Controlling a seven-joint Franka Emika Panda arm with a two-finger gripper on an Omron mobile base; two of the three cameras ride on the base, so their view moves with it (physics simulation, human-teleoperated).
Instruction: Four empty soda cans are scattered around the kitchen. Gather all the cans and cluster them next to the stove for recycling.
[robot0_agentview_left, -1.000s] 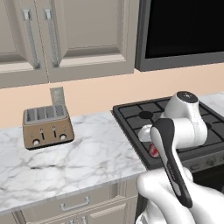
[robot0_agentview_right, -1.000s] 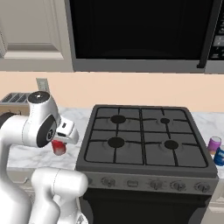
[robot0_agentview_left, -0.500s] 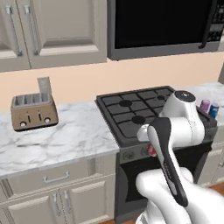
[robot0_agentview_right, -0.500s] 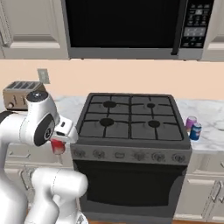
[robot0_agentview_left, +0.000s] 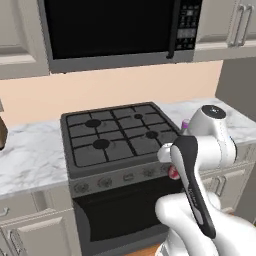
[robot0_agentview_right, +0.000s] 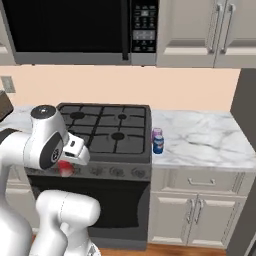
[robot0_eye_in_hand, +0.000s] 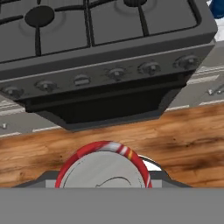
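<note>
My gripper (robot0_agentview_right: 66, 166) is shut on a red soda can (robot0_agentview_right: 65, 169), held in front of the stove's knob row. In the left base view the red soda can (robot0_agentview_left: 173, 173) peeks out beside my forearm. The hand view looks down on the can's silvery top (robot0_eye_in_hand: 103, 170), above the wooden floor. The black stove (robot0_agentview_right: 105, 127) (robot0_agentview_left: 115, 135) (robot0_eye_in_hand: 100, 39) has four burners. On the counter just right of it stand a purple-pink can (robot0_agentview_right: 157, 132) and a blue can (robot0_agentview_right: 158, 145), close together. The blue can (robot0_eye_in_hand: 217, 6) also shows at the hand view's top right corner.
A black microwave (robot0_agentview_right: 75, 30) (robot0_agentview_left: 115, 30) hangs over the stove. Marble counter (robot0_agentview_right: 200, 140) runs right of the stove to a dark tall panel (robot0_agentview_right: 247, 150). The toaster's edge (robot0_agentview_right: 4, 104) shows at the far left. Wooden floor (robot0_eye_in_hand: 175, 140) lies below the oven door.
The base has driven to the right, so the whole scene has slid left: the toaster has slid to the far left edge and the stove is now centred. The red can stays in my grip.
</note>
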